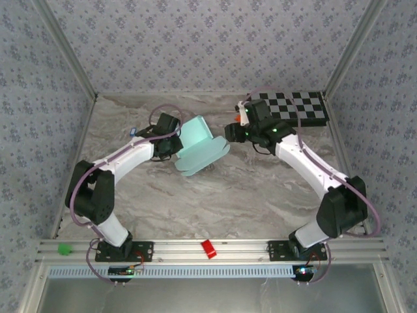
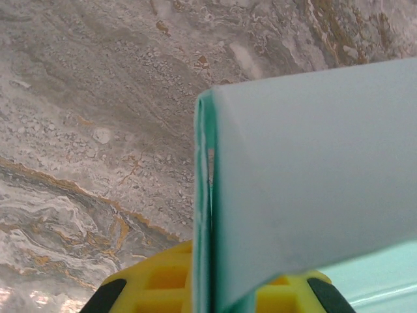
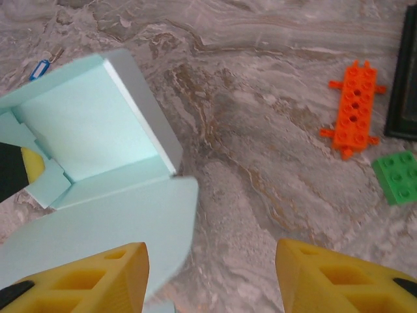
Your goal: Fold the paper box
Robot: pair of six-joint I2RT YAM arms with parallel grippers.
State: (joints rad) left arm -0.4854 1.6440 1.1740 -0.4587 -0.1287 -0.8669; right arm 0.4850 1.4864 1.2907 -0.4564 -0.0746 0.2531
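Note:
The paper box (image 1: pixel 199 147) is a pale aqua card, partly folded, with one wall standing and a rounded flap (image 3: pixel 117 222) spread toward the right arm. My left gripper (image 1: pixel 171 140) is shut on its left edge. In the left wrist view the folded card (image 2: pixel 313 163) runs edge-on between the yellow fingers (image 2: pixel 156 280) of the left gripper (image 2: pixel 215 287). My right gripper (image 1: pixel 231 132) hovers at the box's right side. Its jaws stand open over bare table (image 3: pixel 210 261), and the flap's rounded corner lies just beside the left finger (image 3: pixel 111 274).
An orange brick (image 3: pixel 352 107) and a green brick (image 3: pixel 397 176) lie behind and beneath the right gripper, near the black-and-white checkered board (image 1: pixel 300 107) at the back right. A small blue tag (image 3: pixel 40 68) lies left of the box. Patterned walls close in the marble table (image 1: pixel 215 202).

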